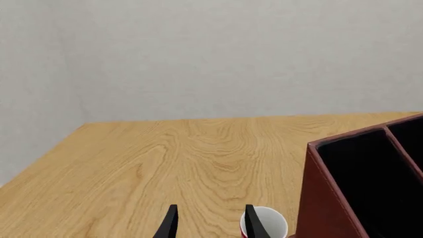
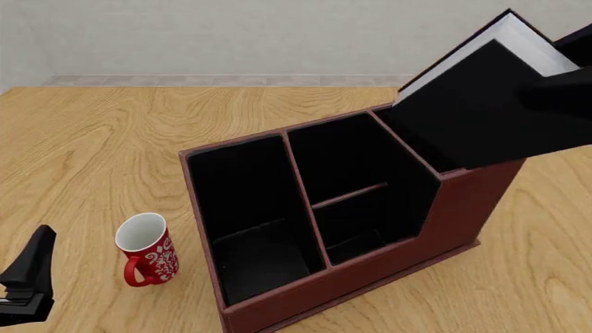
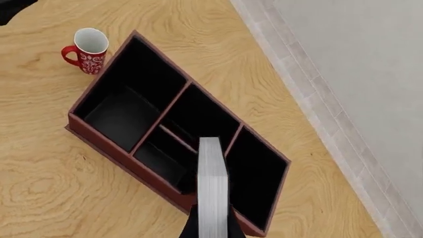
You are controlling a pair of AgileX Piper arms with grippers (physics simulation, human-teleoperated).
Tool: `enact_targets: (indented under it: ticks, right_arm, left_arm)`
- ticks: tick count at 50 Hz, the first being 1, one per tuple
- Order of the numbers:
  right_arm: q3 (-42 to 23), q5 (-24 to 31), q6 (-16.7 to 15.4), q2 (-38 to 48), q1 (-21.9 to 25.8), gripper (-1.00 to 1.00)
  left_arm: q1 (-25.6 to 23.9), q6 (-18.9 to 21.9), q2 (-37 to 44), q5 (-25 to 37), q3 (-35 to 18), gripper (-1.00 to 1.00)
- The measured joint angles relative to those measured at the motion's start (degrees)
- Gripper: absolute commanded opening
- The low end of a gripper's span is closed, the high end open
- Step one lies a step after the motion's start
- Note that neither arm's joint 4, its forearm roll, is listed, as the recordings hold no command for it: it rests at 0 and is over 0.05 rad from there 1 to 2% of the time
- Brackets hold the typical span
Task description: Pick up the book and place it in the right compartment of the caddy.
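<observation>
- The book (image 2: 481, 104) is held in the air, tilted, above the right compartment (image 2: 416, 142) of the caddy (image 2: 370, 277); it is not yet inside.
- The right gripper (image 3: 213, 229) is closed on the book, its jaws clamped on the two covers with the white page edges facing the wrist camera.
- The left gripper (image 1: 210, 223) is parked low over the tabletop (image 2: 83, 139) near the red mug (image 2: 148, 250), jaws moderately apart and empty.
- Handling, judged: the book is thick, stiff and probably fairly heavy, with smooth covers that may slip; a hold across both covers, well in from the edge, is advised.
- The right wrist view alone shows the book's alignment: it lies roughly over the partition beside the right compartment. The front view alone shows its tilt and height.
</observation>
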Motion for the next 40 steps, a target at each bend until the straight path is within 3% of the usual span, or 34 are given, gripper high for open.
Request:
enact_targets:
  ticks: [26,40]
  right_arm:
    - [-13.79,0.00,7.30,6.70,-2.87,-1.00]
    - [-16.83,0.00,12.37,9.61,-5.20,-1.00]
  left_arm:
    - [-0.12,-0.01,0.00,0.71,-0.84,1.00]
    - [-0.40,0.17,0.00,1.14,-1.35,1.00]
